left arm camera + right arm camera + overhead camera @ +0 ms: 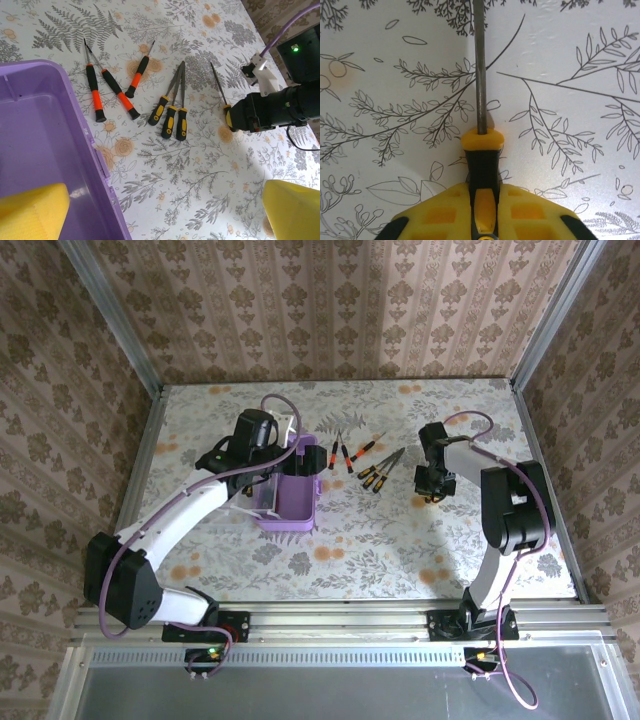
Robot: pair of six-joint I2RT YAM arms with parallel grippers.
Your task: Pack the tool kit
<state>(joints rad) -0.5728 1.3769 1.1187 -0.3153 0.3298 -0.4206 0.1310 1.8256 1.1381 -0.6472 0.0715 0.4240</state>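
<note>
The lilac-purple case (290,498) lies open in the middle of the table, and its clear lid holds a black-and-yellow tool. My left gripper (290,445) hangs open over the case's right edge, its yellow fingertips (30,212) wide apart on either side of it. Three orange-handled screwdrivers (120,95) and three yellow-handled ones (170,117) lie loose to the right of the case. My right gripper (484,210) is shut on the black-and-yellow handle of another tool (481,155), whose shaft (218,85) points away, low at the table surface.
The loose tools (360,462) lie between the two grippers. Patterned walls and metal posts (140,370) close the table in on three sides. The right arm (510,510) stands along the right side.
</note>
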